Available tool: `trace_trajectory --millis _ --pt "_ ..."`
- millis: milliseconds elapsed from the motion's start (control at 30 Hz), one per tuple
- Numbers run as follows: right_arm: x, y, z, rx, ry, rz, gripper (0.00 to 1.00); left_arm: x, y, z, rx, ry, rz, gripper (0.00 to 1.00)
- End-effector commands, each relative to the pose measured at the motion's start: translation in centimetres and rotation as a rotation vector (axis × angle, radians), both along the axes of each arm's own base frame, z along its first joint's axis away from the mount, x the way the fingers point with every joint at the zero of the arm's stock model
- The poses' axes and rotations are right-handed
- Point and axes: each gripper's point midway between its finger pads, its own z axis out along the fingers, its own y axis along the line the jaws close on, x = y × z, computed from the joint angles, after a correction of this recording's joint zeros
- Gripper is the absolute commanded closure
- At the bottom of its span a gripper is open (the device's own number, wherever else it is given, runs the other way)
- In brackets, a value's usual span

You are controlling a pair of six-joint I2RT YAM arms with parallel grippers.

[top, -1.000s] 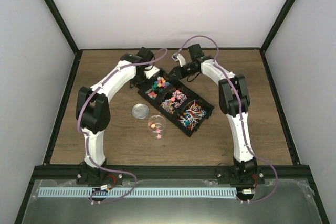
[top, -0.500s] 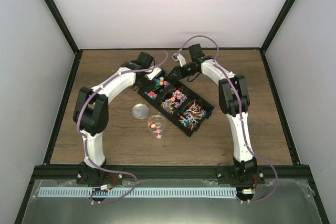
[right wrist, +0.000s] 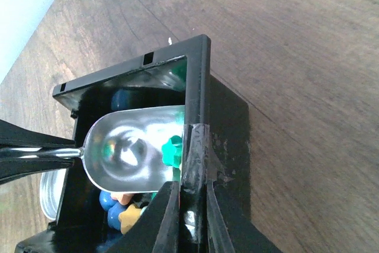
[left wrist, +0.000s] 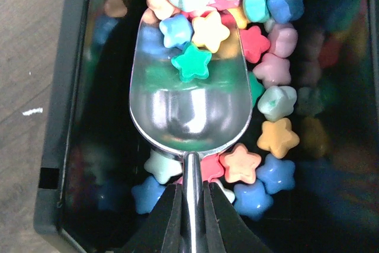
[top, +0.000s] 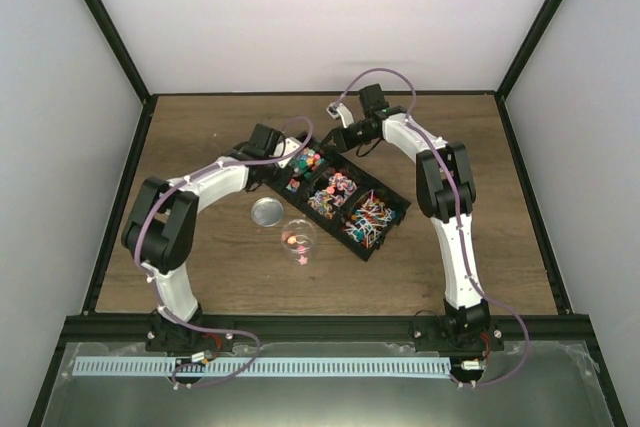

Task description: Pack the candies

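A black three-compartment tray [top: 385, 222] holds the candies. Star-shaped candies [left wrist: 278, 102] in pink, blue, green and orange fill its far-left compartment. My left gripper [left wrist: 190, 205] is shut on the handle of a metal scoop [left wrist: 189, 111], which lies low in that compartment with a green star [left wrist: 191, 62] and two others on its front lip. My right gripper [right wrist: 192, 205] is shut on the tray's taped wall [right wrist: 198, 105], with the scoop [right wrist: 127, 155] just inside. The clear round jar [top: 298, 237] stands open in front of the tray with a few candies in it.
The jar's round lid [top: 266, 211] lies flat left of the jar. One pink candy [top: 302, 260] lies on the wooden table just in front of the jar. The tray's other compartments hold small wrapped candies [top: 332, 190] and stick candies [top: 368, 215].
My left arm has swung lower and to the left, and the scoop has pushed into the star candies. The right gripper has stayed on the tray wall.
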Motion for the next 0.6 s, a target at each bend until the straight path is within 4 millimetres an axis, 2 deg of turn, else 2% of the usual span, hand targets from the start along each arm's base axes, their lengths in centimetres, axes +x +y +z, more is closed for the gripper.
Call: trace_trajectory --millis 0,200,367,567 --pt "-1.2 1.5 0.4 0.029 -0.013 0.076 0.86 -1.1 -1.1 0.9 -0.089 -0.056 -0.053 0.96" --pt "-1.0 0.8 0.2 0.009 -0.022 0.071 0.82 -2.3 -0.3 1.6 -0.128 -0.113 -0.039 0.96" --pt "-0.6 0.3 0.4 -0.003 -0.036 0.062 0.79 -2.9 0.2 3.2 -0.168 -0.191 -0.038 0.96" --pt "-0.5 0.1 1.0 -0.006 -0.051 0.059 0.69 -3.4 1.4 4.7 -0.22 -0.271 -0.017 0.96"
